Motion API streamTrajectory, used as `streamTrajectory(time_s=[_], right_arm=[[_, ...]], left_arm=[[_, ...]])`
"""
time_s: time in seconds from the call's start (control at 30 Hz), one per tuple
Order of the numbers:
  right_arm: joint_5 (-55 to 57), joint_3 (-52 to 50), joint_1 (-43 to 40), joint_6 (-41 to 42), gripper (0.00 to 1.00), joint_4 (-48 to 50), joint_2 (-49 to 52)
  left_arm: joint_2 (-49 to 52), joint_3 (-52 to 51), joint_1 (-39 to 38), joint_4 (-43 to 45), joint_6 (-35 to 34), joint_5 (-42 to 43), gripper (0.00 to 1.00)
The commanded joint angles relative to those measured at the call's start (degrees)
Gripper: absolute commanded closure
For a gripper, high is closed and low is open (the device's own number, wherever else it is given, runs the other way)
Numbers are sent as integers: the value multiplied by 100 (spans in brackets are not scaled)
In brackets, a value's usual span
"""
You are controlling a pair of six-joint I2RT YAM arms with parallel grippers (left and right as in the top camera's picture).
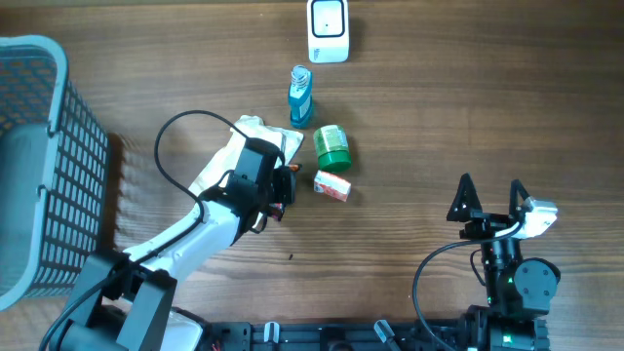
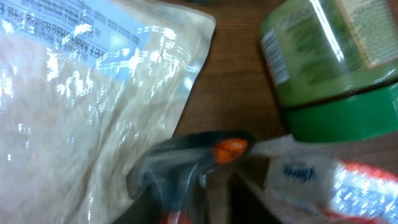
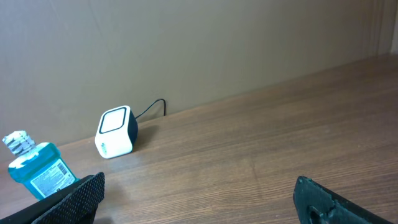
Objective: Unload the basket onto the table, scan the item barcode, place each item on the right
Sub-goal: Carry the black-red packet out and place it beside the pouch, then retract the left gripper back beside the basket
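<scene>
Left fingers (image 2: 227,149) sit low over mid-worktop (image 1: 439,97), between the clear bag (image 1: 255,132) and the small red-and-white packet (image 1: 332,185). The close-up is blurred, but they are nearly closed, with a small black-and-red item between them. Right fingers (image 1: 465,198) are spread wide and empty, toward the near edge, right side. Item to scan is probably the packet or the bag, both mid-worktop; scanner (image 1: 329,29) is at the far edge, centre. To do it well: grip by an edge away from the barcode, lift clear of the green jar (image 1: 331,146) and mouthwash bottle (image 1: 302,95), turn the barcode square to the scanner window, hold steady. Writing: jar label has a barcode-like strip, packet has blue script, bag has print along its top. None of it is readable and no brand is legible.
</scene>
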Motion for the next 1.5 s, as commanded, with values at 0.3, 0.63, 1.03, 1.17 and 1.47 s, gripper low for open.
streamTrajectory(time_s=[0.3,0.63,1.03,1.17,1.47], right_arm=[[39,-4,-9,22,0,35,-7],[39,-4,-9,24,0,35,-7],[39,-4,-9,24,0,33,-7],[39,-4,-9,24,0,33,-7],[39,-4,-9,22,0,35,-7]], left_arm=[[-3104,671,-20,643,-68,-219,0],[-5097,678,-20,2404,3042,-3257,0],[-4946,678,564,4170,5383,-3679,0],[-4839,678,828,3930,5377,-3679,0],[-4837,678,1169,3654,5377,-3657,0]])
